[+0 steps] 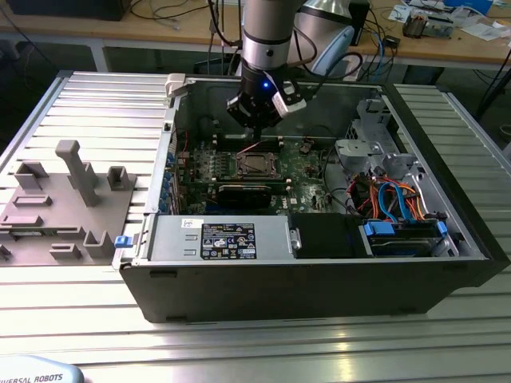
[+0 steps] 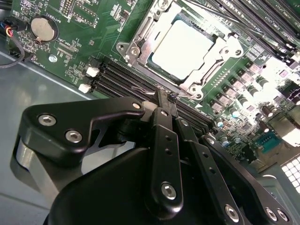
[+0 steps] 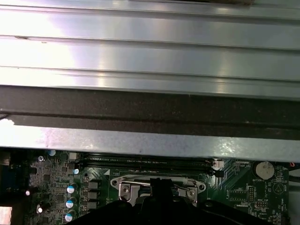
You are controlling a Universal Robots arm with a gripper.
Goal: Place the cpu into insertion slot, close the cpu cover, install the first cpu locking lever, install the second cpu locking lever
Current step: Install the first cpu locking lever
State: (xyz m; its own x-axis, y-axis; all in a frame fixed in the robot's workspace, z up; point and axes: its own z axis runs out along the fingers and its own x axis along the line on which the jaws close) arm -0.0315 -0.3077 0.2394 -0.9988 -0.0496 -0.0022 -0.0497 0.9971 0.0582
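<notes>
My gripper [image 2: 165, 101] hangs inside the open computer case [image 1: 319, 271], its two black fingers [image 2: 161, 140] pressed together with nothing between them. The tips sit just above a thin wire lever [image 2: 180, 96] at the near edge of the slot [image 2: 140, 40]. Beyond them, in the second wrist view, the chip [image 2: 183, 49] already lies flat in the slot, pale metal top up, with the cover [image 2: 213, 44] framing it. I judge the chip light, stiff and fragile underneath, best held by its edges; the lever looks springy and slippery. Farther off, green board [image 2: 93, 28] and memory slots [image 2: 262, 18] stretch toward the case wall.
</notes>
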